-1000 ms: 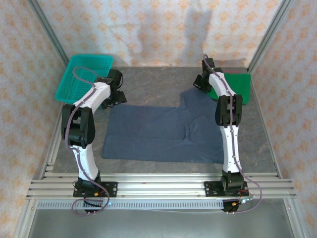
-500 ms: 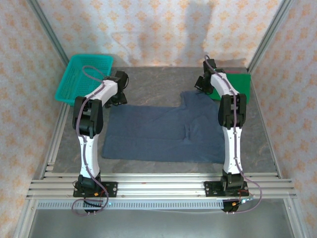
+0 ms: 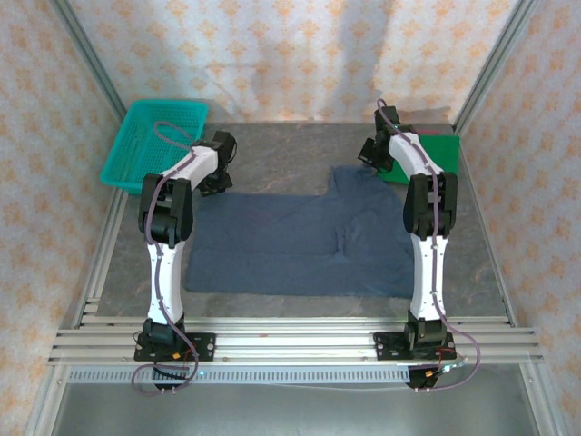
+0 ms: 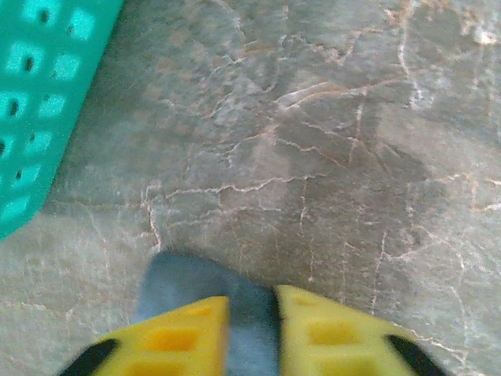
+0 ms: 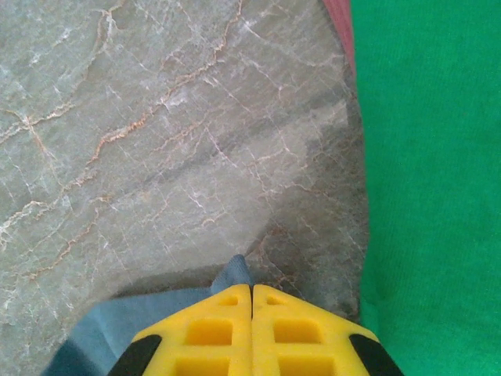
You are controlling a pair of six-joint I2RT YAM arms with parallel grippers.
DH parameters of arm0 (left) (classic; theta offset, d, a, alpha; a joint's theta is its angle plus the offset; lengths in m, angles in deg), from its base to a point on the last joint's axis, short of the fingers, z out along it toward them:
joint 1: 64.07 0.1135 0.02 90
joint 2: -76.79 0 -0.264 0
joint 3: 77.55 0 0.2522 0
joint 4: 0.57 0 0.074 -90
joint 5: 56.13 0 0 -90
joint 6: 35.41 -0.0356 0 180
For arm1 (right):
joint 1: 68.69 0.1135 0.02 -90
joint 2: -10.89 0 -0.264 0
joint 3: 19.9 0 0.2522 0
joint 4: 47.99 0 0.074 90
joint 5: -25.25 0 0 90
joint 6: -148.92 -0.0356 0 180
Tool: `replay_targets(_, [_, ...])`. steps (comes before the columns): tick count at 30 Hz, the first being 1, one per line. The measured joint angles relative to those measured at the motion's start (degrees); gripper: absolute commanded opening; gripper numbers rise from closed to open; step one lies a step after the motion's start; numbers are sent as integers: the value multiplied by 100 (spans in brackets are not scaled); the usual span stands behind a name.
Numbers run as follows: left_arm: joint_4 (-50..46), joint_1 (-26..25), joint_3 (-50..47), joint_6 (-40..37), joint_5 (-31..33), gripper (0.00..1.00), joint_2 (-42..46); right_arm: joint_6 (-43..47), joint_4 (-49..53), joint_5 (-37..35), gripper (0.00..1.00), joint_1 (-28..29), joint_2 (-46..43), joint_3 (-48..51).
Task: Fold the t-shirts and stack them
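Note:
A dark slate-blue t-shirt (image 3: 290,241) lies spread flat across the middle of the table. My left gripper (image 3: 214,184) is at the shirt's far left corner, and its yellow fingers (image 4: 176,337) are closing on a tab of blue cloth (image 4: 249,329). My right gripper (image 3: 370,163) is at the far right corner by the sleeve, with its yellow fingers (image 5: 211,329) pressed together on a point of blue cloth (image 5: 234,276). The bright green t-shirt (image 3: 427,156) lies at the back right, just right of my right gripper (image 5: 251,291).
A teal mesh basket (image 3: 152,138) stands at the back left, and its wall (image 4: 39,94) is close to my left gripper. Metal frame posts and patterned walls close in the table. A strip of red (image 5: 338,23) edges the green shirt.
Over the last second the left arm swung in toward the shirt's far left corner and its elbow moved right. The right arm barely moved. The shirt lies as before.

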Motion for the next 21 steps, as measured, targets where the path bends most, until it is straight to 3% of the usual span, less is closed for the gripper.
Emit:
replay_targets(3, [2, 11, 0, -22, -4, 0, -2, -2, -2, 20, 0, 0, -59, 68])
replay_targets(21, [461, 22, -968, -214, -306, 0, 761, -70, -387, 20, 0, 0, -249, 157])
